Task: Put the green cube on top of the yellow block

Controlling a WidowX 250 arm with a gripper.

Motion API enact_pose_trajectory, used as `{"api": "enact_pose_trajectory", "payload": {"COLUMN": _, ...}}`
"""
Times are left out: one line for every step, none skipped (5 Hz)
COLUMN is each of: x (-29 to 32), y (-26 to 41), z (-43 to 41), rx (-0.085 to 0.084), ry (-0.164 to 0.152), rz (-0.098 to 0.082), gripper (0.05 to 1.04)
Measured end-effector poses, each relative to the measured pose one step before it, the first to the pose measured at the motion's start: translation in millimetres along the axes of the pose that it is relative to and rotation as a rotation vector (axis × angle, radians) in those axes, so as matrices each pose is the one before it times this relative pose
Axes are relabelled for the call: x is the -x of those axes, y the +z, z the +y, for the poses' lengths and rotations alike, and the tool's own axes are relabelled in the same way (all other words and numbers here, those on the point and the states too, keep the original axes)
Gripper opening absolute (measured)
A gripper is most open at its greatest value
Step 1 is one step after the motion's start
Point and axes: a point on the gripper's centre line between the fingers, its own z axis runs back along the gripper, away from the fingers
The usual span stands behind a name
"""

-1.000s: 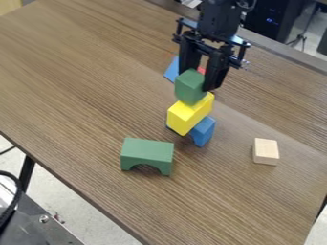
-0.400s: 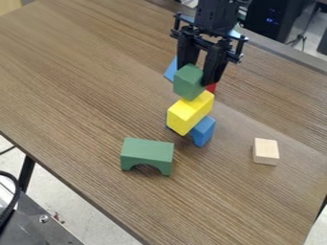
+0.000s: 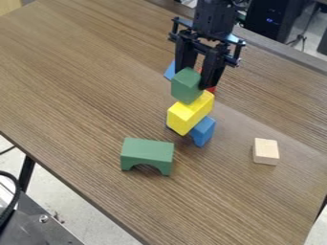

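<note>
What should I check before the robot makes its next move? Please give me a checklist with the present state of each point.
1. Green cube is between the fingers of the end effector: ok.
2. Yellow block rests on the blue block: ok.
3. Green cube is centered above the yellow block: cannot tell from this one angle.
4. Green cube already touches the yellow block: cannot tell.
5. Green arch and wooden block stand apart from the stack: ok.
</note>
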Motion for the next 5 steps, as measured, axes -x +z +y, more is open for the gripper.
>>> {"api": "enact_pose_trajectory", "payload": {"x": 1.18, "y": -3.74, "z": -4.34, "rx": 0.0028, "ry": -0.0210, "rz": 0.0096, "gripper": 0.615}}
{"api": "enact_pose_trajectory", "payload": {"x": -0.02, "y": -0.62, "z": -3.20, "rx": -0.0023, "ry": -0.0164, "rz": 0.0026, "gripper": 0.907}}
{"api": "enact_pose_trajectory", "payload": {"x": 0.99, "y": -2.10, "z": -6.80, "rx": -0.0182, "ry": -0.0296, "rz": 0.0107, "gripper": 1.011}}
{"api": "enact_pose_trajectory", "payload": {"x": -0.69, "y": -0.17, "z": -5.30, "rx": -0.0196, "ry": -0.0164, "rz": -0.0067, "gripper": 1.004}}
{"api": "enact_pose_trajectory", "payload": {"x": 6.44, "y": 20.42, "z": -6.33, "rx": 0.0431, "ry": -0.0499, "rz": -0.1040, "gripper": 0.998}}
